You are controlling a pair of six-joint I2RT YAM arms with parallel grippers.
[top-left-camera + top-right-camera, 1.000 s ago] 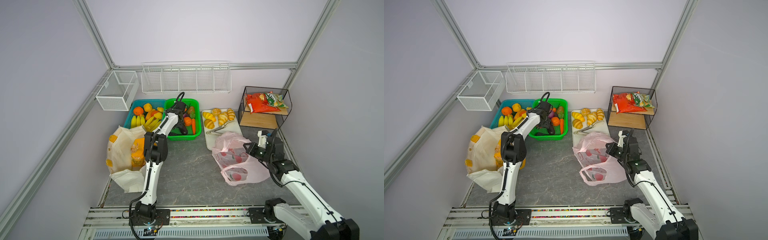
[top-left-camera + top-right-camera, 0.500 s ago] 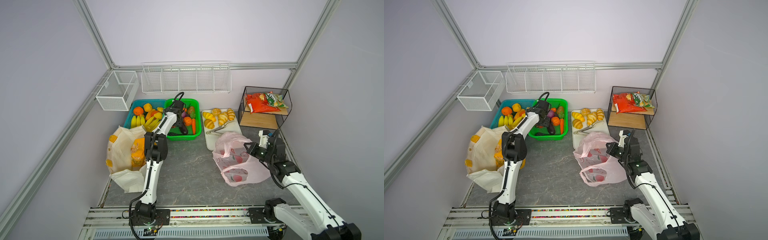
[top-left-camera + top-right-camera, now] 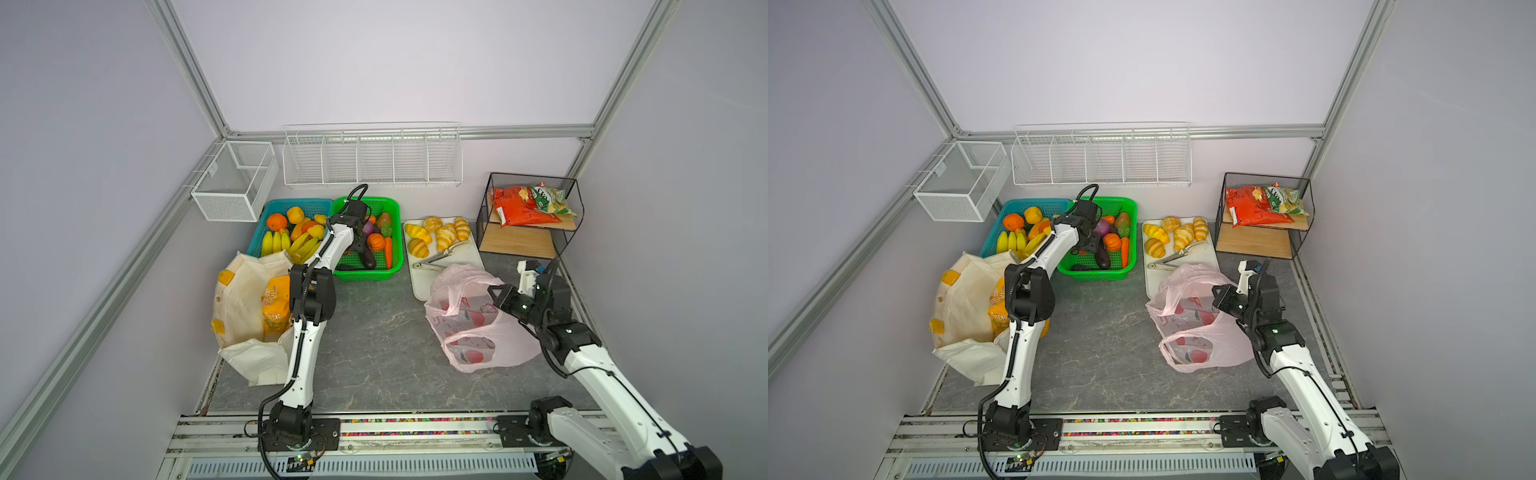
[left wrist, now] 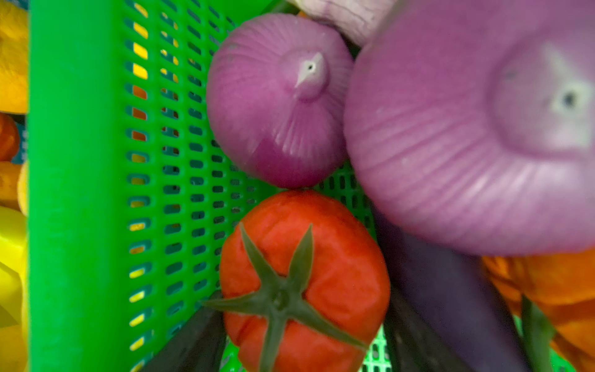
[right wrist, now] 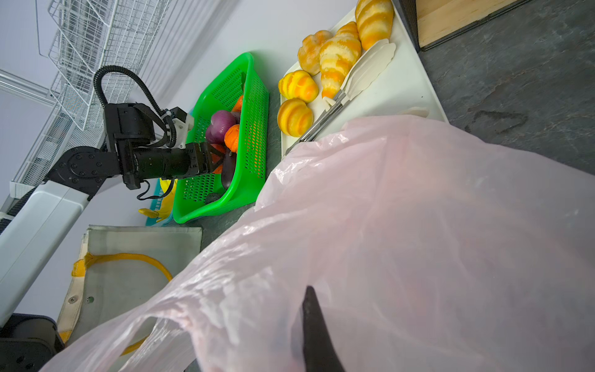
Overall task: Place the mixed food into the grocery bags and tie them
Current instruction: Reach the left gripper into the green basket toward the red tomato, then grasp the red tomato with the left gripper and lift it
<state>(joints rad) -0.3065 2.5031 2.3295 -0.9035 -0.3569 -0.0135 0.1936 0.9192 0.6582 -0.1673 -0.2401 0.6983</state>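
bananas [image 3: 276,243]: blue basket [image 3: 297,203], 11 o'clock
croissants [image 3: 445,237]: white tray [image 3: 471,259], 1 o'clock
tongs [image 3: 440,257]: tray, 6 o'clock of croissants
wire rack [image 3: 372,160]: 12 o'clock

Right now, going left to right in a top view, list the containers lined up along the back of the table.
blue basket → green basket → white tray → black wire shelf

Looks like a robot lab test cell, not a real kitchen: blank walls [image 3: 395,62] are held in an aluminium frame [image 3: 194,70], two arms [image 3: 305,345] are bolted to a rail [image 3: 415,428] at 6 o'clock, and toy food [image 3: 376,241] is laid out in plastic baskets [image 3: 365,275] toward 12 o'clock.
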